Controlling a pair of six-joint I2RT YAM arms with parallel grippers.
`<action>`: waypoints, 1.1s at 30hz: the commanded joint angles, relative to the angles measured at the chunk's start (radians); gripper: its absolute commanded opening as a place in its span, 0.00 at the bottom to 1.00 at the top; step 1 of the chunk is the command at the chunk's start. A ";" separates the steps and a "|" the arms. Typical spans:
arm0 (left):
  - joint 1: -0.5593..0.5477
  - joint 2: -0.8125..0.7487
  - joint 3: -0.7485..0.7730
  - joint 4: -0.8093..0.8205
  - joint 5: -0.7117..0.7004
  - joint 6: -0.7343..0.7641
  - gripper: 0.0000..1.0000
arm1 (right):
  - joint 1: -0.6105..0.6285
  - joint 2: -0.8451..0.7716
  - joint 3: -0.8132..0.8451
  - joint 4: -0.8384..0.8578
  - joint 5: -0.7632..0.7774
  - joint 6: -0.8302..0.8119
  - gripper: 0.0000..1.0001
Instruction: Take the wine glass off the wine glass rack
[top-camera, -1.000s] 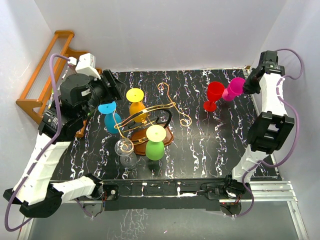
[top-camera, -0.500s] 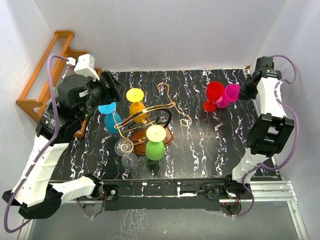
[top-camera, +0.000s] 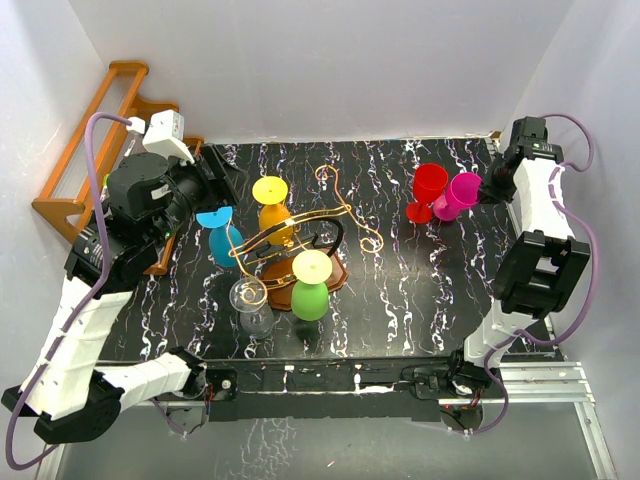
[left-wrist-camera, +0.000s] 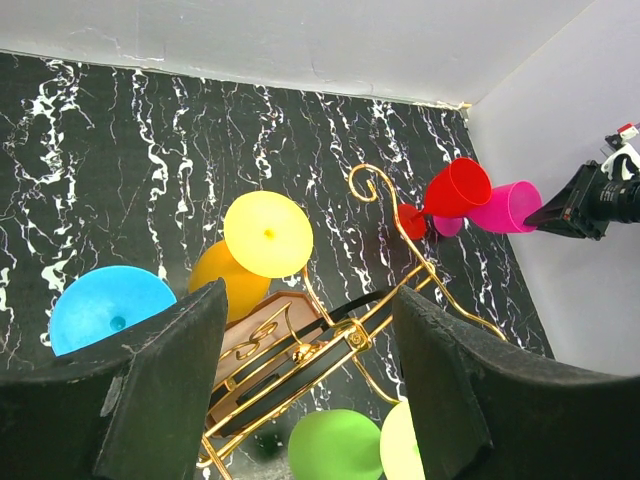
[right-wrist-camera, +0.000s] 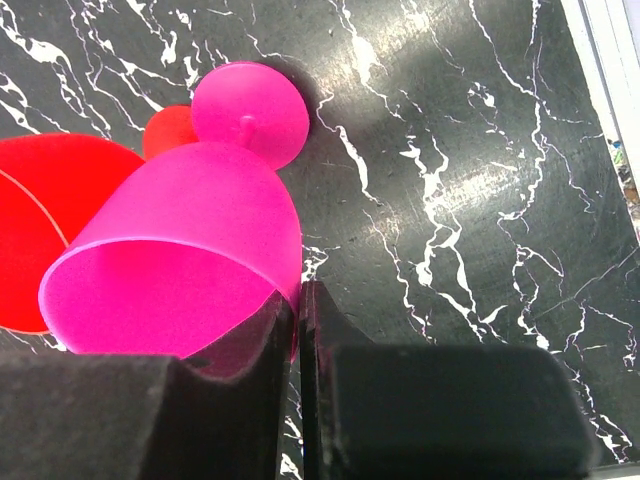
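1. The right gripper (right-wrist-camera: 298, 300) has its fingers shut tight on the rim of the pink wine glass (right-wrist-camera: 180, 250).
2. The pink wine glass is tilted, well away from the wine glass rack (top-camera: 333, 278), just beside the red glass (top-camera: 430, 185).
3. The left gripper (left-wrist-camera: 305, 300) is wide apart near the rack, holding nothing.
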 joint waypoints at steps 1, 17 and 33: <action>-0.001 -0.013 0.019 -0.009 0.003 0.018 0.65 | -0.001 -0.049 -0.016 0.048 0.025 -0.011 0.09; 0.000 -0.020 0.002 0.004 -0.003 0.018 0.66 | 0.003 -0.071 0.080 0.025 -0.073 -0.019 0.43; 0.000 -0.039 -0.050 0.014 -0.031 0.016 0.66 | 0.441 -0.124 0.411 0.174 -0.515 0.278 0.37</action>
